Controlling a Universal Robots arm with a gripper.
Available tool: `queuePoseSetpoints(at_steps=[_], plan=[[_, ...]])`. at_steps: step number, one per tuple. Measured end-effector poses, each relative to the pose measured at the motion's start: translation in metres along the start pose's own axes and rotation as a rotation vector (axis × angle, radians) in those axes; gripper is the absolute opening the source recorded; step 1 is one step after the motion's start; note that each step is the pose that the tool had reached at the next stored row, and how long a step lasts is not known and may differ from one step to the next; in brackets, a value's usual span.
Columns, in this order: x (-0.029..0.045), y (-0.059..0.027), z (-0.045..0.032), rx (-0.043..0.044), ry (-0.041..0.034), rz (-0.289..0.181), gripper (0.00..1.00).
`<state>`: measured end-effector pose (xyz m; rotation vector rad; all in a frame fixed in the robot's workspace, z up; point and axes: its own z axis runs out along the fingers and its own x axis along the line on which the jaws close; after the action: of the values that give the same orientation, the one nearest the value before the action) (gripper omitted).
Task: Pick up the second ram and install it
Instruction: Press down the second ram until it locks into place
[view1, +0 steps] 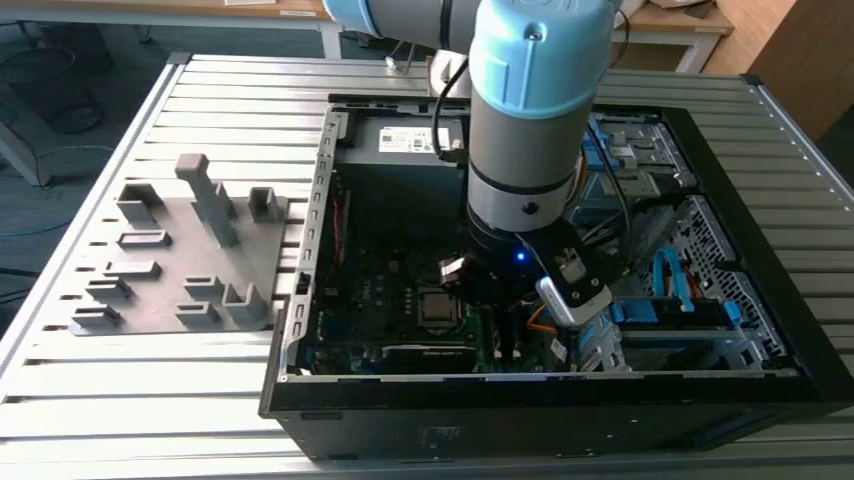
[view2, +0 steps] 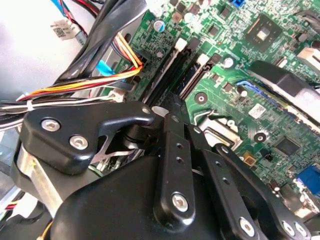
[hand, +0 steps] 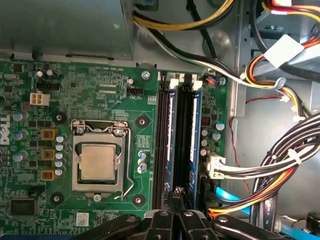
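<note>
My gripper (view1: 505, 312) reaches down into the open computer case, over the memory slots (hand: 182, 135) beside the CPU socket (hand: 97, 162). In both wrist views its black fingers (hand: 161, 220) meet at the tip, shut, with nothing showing between them. The tip (view2: 170, 106) hovers at one end of the slots (view2: 170, 67). Thin dark boards seem to stand in the two white-clipped slots. The one nearest the tip (hand: 172, 135) looks like the second ram, seated upright; I cannot tell this for sure.
The black case (view1: 534, 385) lies open on a slatted metal table. A grey fixture (view1: 174, 250) with upright blocks sits at the exterior view's left. Bundled cables (hand: 280, 165) crowd one side of the slots. A grey power supply (hand: 65, 25) borders the green motherboard (hand: 100, 100).
</note>
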<state>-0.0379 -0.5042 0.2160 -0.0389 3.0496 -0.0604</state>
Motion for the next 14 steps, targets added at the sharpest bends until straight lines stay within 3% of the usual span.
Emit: queuePoseSetpoints(at_steps=[4,9,14], plan=[[0.0000,-0.0006,0.0005,-0.0007,-0.0012,0.000,0.10],[-0.0014,-0.0009,-0.0153,-0.0009,-0.0022,0.000,0.10],[-0.0019,0.0191,-0.0164,0.0031,-0.0018,0.000,0.10]])
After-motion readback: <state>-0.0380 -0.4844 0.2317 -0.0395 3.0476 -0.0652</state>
